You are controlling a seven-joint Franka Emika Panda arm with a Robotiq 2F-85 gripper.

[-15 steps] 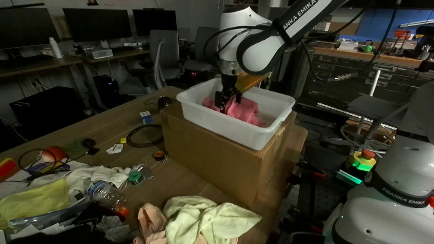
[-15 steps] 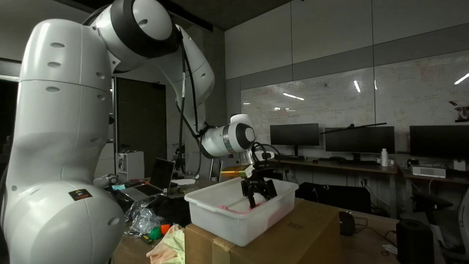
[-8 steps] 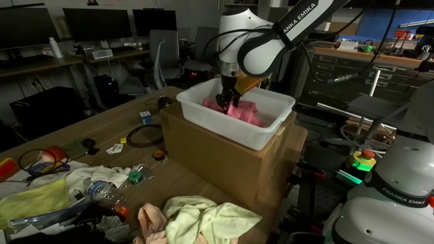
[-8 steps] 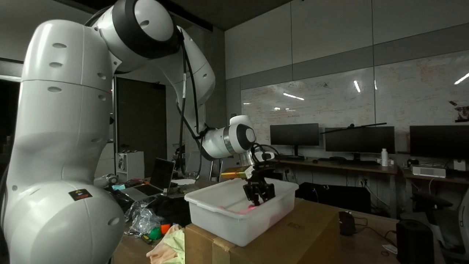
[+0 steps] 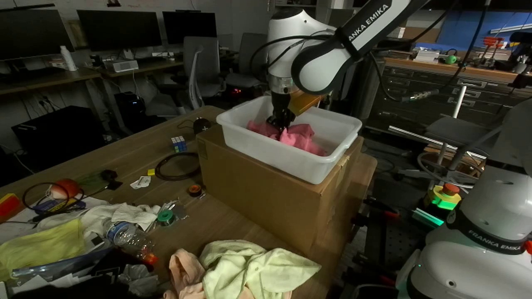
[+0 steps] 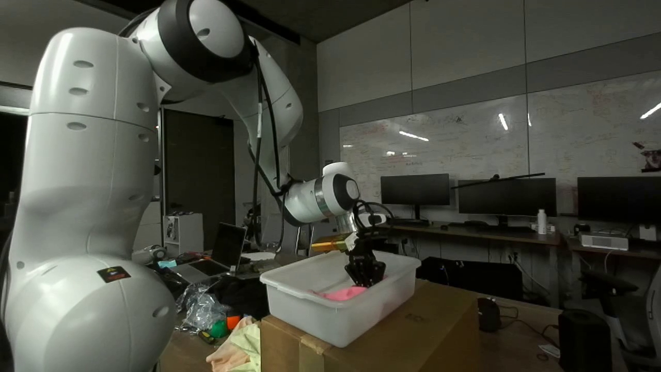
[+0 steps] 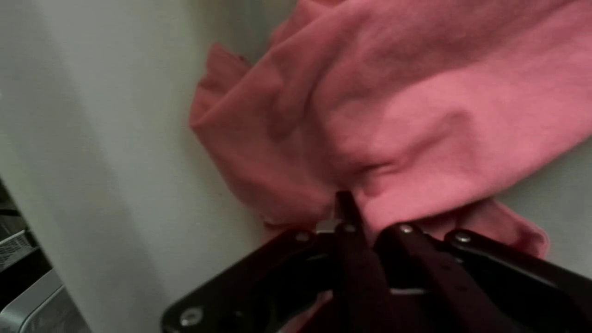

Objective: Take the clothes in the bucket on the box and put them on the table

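Because the pink cloth (image 7: 397, 120) lies bunched right under the gripper (image 6: 366, 283), inside the white bin (image 5: 270, 155), we take the step in hand to be the grasp. In the wrist view the jaws stand close together with a fold pinched at their tips, so we judge the gripper clamped on the cloth; how deep the bite goes is hidden. From here we would worry most about slipping: should only a thin crease be caught, the weight of the rest could pull it free in the lift. Cloth spreads to either side of the gripper, so too low a lift could let a trailing end catch the rim and drag the bin along. The bin surrounds the gripper's lower end, and we make out only pink cloth in it, one piece or several, we cannot tell. Straight below stands the cardboard box (image 5: 257, 195), its inside out of sight. Lower than the gripper, past the box, the tabletop (image 5: 208, 224) carries a pale green cloth (image 5: 253, 268) lying partly over a peach cloth (image 5: 185, 268).
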